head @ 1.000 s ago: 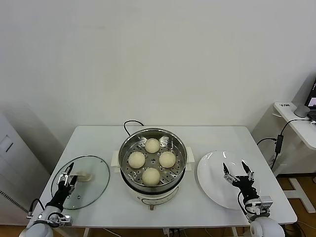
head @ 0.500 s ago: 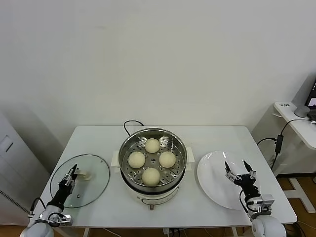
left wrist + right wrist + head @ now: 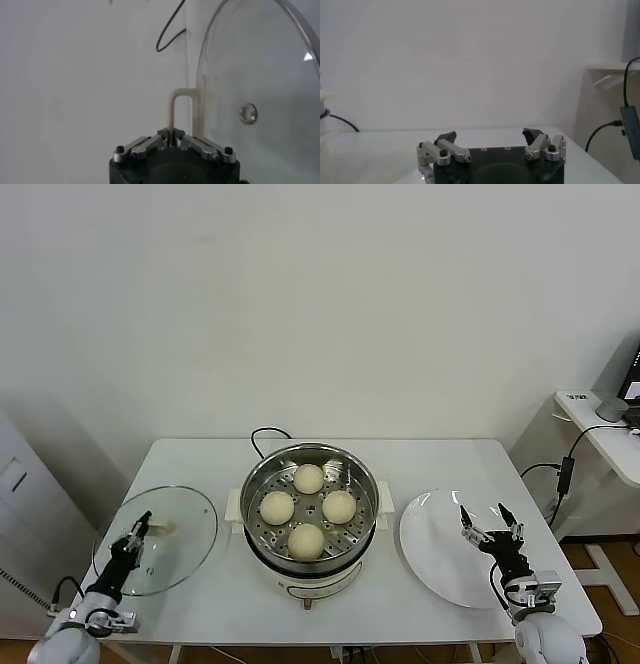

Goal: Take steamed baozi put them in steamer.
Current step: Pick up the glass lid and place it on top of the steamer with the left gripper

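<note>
Jaws pinched tight on the cream handle (image 3: pixel 182 112) of the glass lid (image 3: pixel 155 539), the left gripper (image 3: pixel 130 546) holds the lid tilted at the table's near left; the right gripper (image 3: pixel 489 524) hovers with fingers spread over the white plate (image 3: pixel 430 549). Farther in, mid-table (image 3: pixel 440 459), the steamer (image 3: pixel 310 514) sits uncovered with all four steamed baozi (image 3: pixel 306 540) resting on its perforated tray.

A lab or office is suggested: a bare white wall (image 3: pixel 320 304), a plain white counter (image 3: pixel 200 459), and a side desk (image 3: pixel 605 434) with a laptop (image 3: pixel 632 379) and trailing cables (image 3: pixel 560 474).
</note>
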{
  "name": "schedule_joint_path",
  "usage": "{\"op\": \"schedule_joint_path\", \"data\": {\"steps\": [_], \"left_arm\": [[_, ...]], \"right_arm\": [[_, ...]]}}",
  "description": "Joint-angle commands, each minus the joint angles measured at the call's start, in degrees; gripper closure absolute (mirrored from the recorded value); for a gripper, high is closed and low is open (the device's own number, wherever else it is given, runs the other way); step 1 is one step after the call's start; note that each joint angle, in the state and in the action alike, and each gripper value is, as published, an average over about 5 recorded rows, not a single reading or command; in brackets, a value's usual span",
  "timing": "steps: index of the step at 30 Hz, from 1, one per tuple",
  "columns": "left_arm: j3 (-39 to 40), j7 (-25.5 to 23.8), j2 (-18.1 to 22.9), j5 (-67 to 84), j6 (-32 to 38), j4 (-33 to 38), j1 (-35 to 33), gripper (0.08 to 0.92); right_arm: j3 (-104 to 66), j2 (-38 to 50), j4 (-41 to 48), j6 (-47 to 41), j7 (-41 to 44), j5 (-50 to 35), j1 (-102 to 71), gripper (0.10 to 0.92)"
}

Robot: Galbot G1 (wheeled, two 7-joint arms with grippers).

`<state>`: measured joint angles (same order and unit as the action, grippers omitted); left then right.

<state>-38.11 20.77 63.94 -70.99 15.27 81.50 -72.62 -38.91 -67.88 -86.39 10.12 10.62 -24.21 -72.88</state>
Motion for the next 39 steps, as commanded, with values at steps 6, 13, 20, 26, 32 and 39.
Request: {"op": "schedule_joint_path", "data": {"steps": [6, 13, 20, 26, 32, 39], "left_arm": [[-1.57, -15.16, -5.44, 13.21, -11.8, 17.99, 0.72, 0.889], [1.8, -19.88, -6.67, 13.18, -19.0, 24.6, 0.89, 0.889], [8.06, -26.92, -8.38, 12.08, -27.63, 32.45, 1.34, 0.889], [15.92, -28.85, -8.14, 10.52, -35.22, 37.91, 1.73, 0.889], [22.93, -29.62, -6.47, 4.17, -41.0, 41.04, 2.22, 0.889], [28.52, -32.17, -5.07, -1.19, -45.75, 42.41, 2.66, 0.889]], "right_arm": [[0.07, 0.82, -1.41, -0.48, -0.07, -0.79, 0.32, 0.203], [0.13, 1.61, -2.17, -0.81, -0.07, -0.96, 0.33, 0.203], [0.32, 1.67, -2.2, -0.89, -0.05, -0.79, 0.35, 0.203], [0.46, 1.88, -2.42, -1.1, -0.24, -0.58, 0.55, 0.203], [0.59, 1.97, -2.6, -1.21, -0.36, -0.53, 0.55, 0.203], [0.55, 1.83, -2.47, -1.19, -0.34, -0.52, 0.51, 0.203]]}}
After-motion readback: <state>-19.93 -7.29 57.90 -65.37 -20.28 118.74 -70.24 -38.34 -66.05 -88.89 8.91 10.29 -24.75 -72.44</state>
